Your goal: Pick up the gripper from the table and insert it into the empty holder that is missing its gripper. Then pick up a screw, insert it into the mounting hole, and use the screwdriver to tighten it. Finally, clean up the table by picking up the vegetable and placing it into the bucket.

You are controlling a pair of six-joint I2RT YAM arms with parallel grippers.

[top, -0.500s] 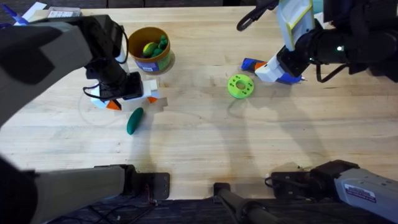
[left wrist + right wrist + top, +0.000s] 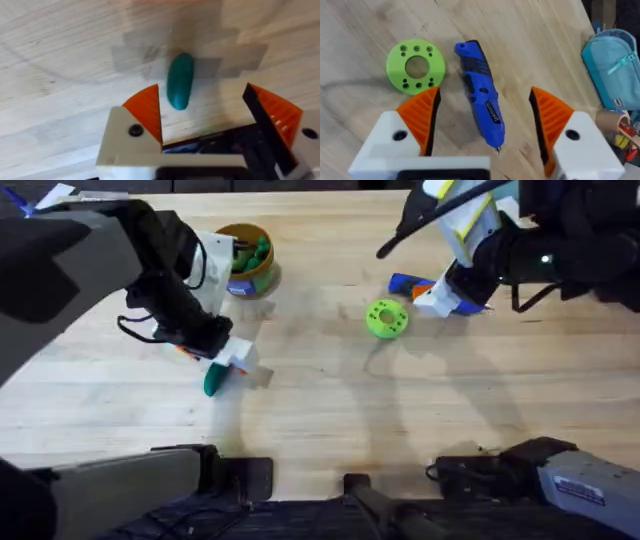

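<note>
The vegetable, a dark green oblong toy, lies on the wooden table left of centre. My left gripper hovers just above its far end, open. In the left wrist view the vegetable lies ahead of the gap between the orange pads. The bucket, orange with green and yellow toy pieces inside, stands behind the left arm. The blue screwdriver lies at the back right. My right gripper is open over the screwdriver, one finger on either side. The loose gripper part, holder and screw are out of view.
A lime-green disc with holes lies just left of the screwdriver, and appears again as the disc in the right wrist view. A light blue pouch sits at the table's back edge. Bare wood runs across the middle and front.
My left gripper has moved from beside the bucket toward the table's front, ending over the vegetable. The right gripper has barely shifted.
</note>
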